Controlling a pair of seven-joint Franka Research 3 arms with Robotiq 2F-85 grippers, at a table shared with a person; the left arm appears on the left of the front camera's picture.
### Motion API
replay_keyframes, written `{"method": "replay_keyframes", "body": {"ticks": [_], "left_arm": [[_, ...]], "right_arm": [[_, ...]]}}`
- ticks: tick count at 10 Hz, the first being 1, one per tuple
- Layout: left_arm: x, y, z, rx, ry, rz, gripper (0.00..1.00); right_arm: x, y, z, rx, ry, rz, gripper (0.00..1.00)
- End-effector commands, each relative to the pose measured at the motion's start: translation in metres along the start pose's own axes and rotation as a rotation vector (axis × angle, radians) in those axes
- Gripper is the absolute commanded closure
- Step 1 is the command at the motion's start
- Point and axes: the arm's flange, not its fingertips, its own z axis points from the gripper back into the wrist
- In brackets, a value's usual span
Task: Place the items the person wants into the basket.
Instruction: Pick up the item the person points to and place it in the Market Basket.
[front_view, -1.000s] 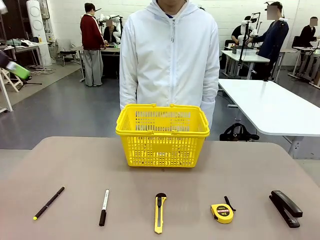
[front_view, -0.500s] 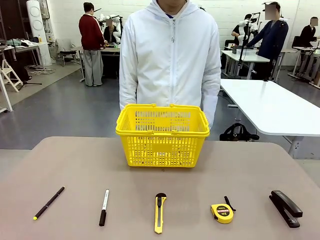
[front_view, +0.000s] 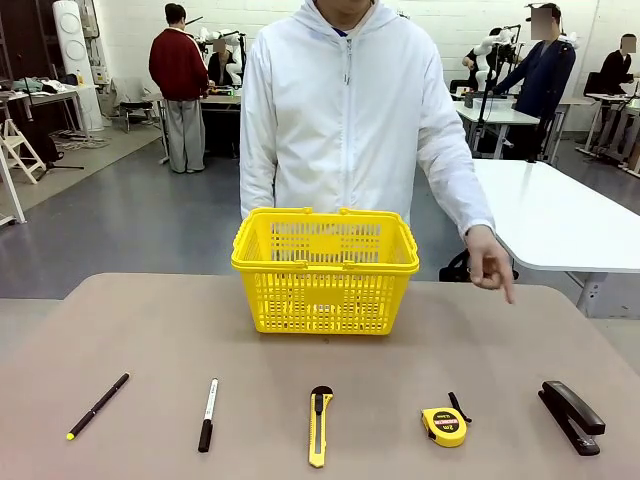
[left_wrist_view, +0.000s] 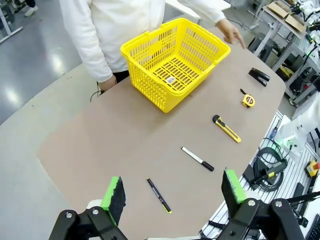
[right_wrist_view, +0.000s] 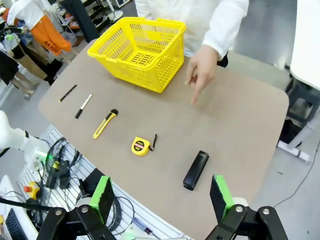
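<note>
**Right side of the row:** the tape measure (front_view: 443, 425) sits in the near row on your right half of the table (front_view: 150, 330). It lies between the utility knife (front_view: 319, 425) and the stapler (front_view: 572, 415), its black strap trailing back toward the basket (front_view: 325, 270).

The person's hand (front_view: 487, 262) hangs over the far right edge, index finger angled down toward that end of the row. The finger could mean the tape measure or the stapler, and the angle doesn't settle which.

Your right gripper (right_wrist_view: 161, 194) hovers high above, jaws spread wide and empty. The tape measure lies below it, slightly off its centre line, so that arm is the nearer one.

The pen (front_view: 97, 406) lies at the far left end, long axis on a diagonal, yellow tip toward your edge. Your left gripper (left_wrist_view: 173, 192), equally wide and empty, hangs high above it, the pen showing between its pads. The basket stands at the far middle, well apart from both items.
</note>
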Motion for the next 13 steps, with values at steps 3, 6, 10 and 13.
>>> {"method": "replay_keyframes", "body": {"ticks": [3,6,10,13], "left_arm": [[0.001,0.0,0.001,-0.021,-0.015,-0.015,0.0],[0.001,0.0,0.001,-0.021,-0.015,-0.015,0.0],[0.001,0.0,0.001,-0.021,-0.015,-0.015,0.0],[0.001,0.0,0.001,-0.021,-0.015,-0.015,0.0]], "right_arm": [[0.003,-0.001,-0.001,0.008,-0.001,0.008,0.0],[0.003,-0.001,-0.001,0.008,-0.001,0.008,0.0],[0.046,-0.031,-0.107,-0.059,0.425,-0.237,0.0],[0.046,-0.06,-0.207,-0.184,0.632,-0.332,0.0]]}}
